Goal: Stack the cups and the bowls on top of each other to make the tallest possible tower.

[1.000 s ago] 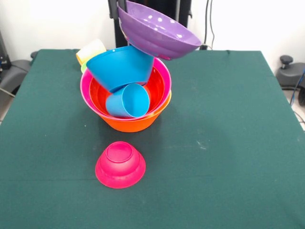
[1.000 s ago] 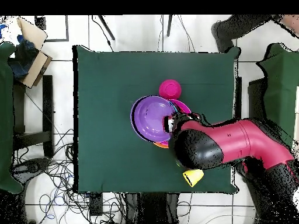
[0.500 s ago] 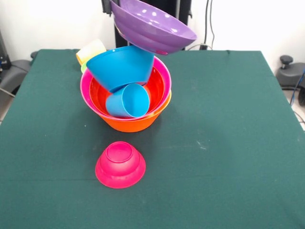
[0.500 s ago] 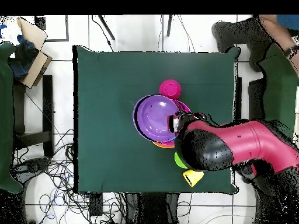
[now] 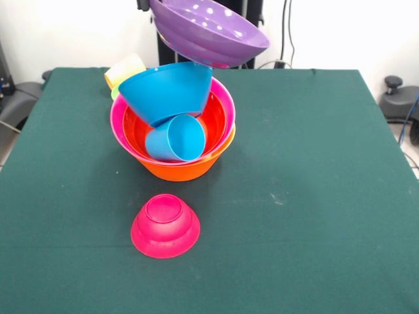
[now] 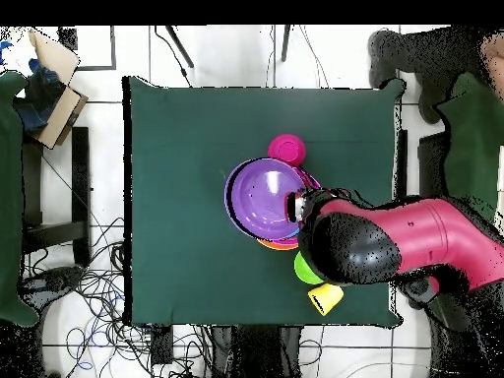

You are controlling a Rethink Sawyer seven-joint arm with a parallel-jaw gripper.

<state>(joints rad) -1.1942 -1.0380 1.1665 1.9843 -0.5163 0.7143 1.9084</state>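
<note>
My gripper (image 6: 293, 209) is shut on the rim of the purple bowl (image 5: 209, 29), which hangs tilted in the air above the tower. The tower's base is the large orange bowl (image 5: 180, 170). Nested in it are the pink bowl (image 5: 118, 121) and a red-orange bowl (image 5: 219, 118). A blue bowl (image 5: 167, 91) leans tilted inside, with the light blue cup (image 5: 175, 139) lying on its side below it. A small magenta bowl (image 5: 165, 226) sits upside down in front of the tower. Behind the tower lie the yellow-orange cup (image 5: 124, 69) and a green bowl (image 6: 305, 268).
The green table (image 5: 314, 170) has open cloth to the right of the tower in the front view. The red arm (image 6: 413, 246) crosses the table's edge in the overhead view. A person (image 6: 433, 49) stands past one corner, and a cardboard box (image 6: 49, 84) sits off the table.
The purple bowl has risen a little and still hangs tilted above the tower. The person at the overhead view's corner has shifted. The other bowls and cups have not moved.
</note>
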